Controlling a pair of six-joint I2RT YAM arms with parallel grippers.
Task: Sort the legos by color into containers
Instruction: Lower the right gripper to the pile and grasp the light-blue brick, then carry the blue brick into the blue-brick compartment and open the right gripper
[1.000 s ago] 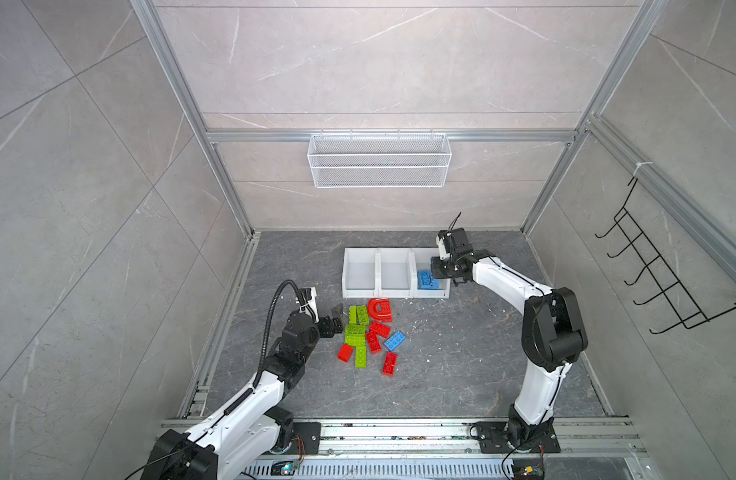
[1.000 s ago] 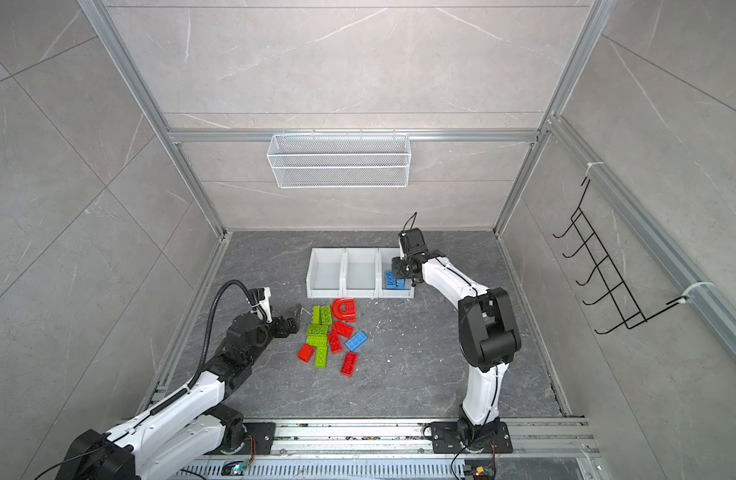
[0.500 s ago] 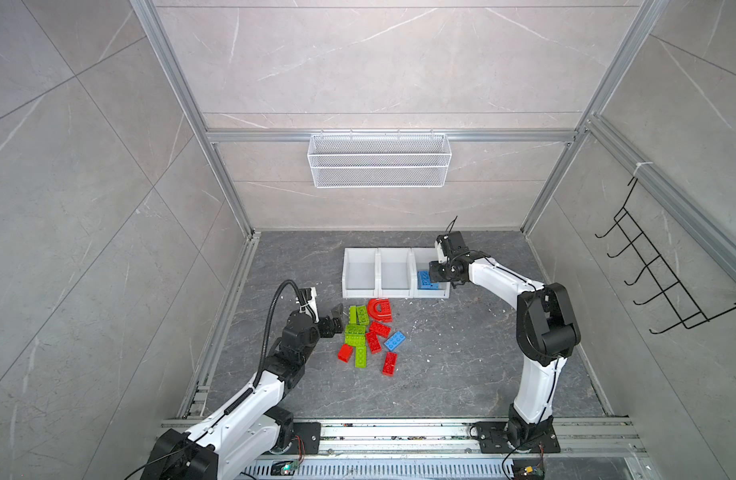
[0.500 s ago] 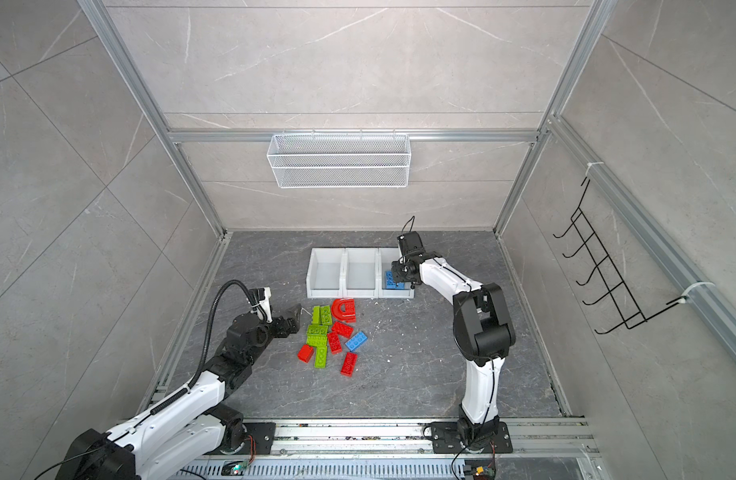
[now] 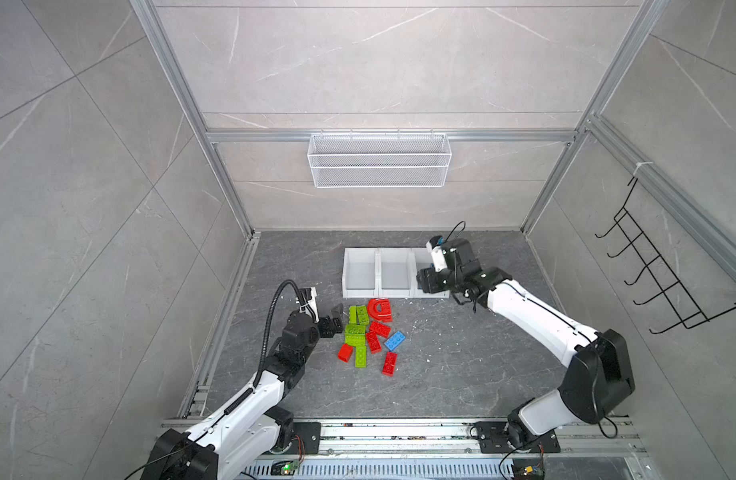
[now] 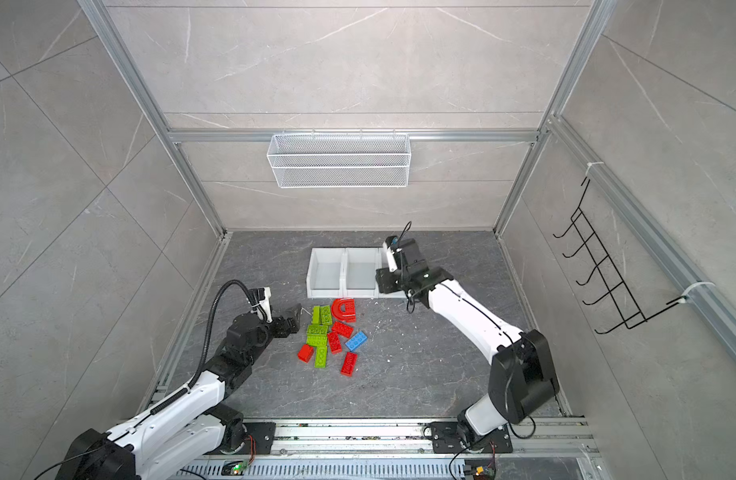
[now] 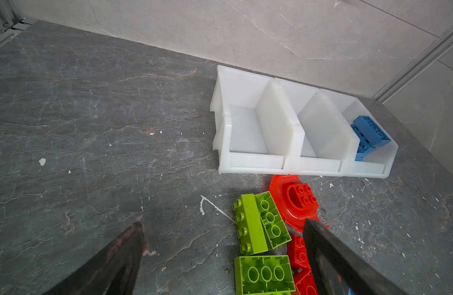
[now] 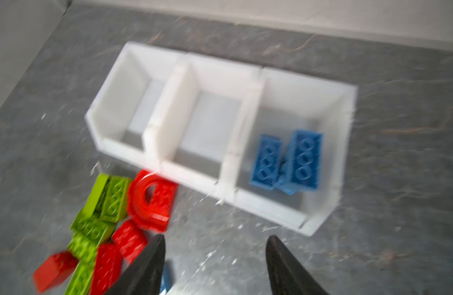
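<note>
The legos [image 5: 373,341] are found in two places with respect to the containers [image 5: 360,254]. A loose pile of red and lime green bricks, with a lone blue brick [image 5: 394,340], is spread on the counter [image 5: 461,365] just in front of the front lips. Other blue bricks [image 7: 369,136] are lodged in the right-end container, one leaned on the rest. The red arch [image 7: 279,194] is set against the lip where the left-end and middle containers meet. Two green bricks [image 7: 249,224] are laid just beside it, a little clear of the lip. The floors of the left and middle containers are seen bare. A broad stretch of bare counter is left in front of the right-end container, beside the pile, and a narrower strip behind the containers toward the wall.

The left jaws are held wide apart with nothing between them, low at the pile's edge, in front of and beyond the left-end container. The right jaws are parted and nothing is gripped. They are held over the right-end container, and the right wrist view is blurred.
</note>
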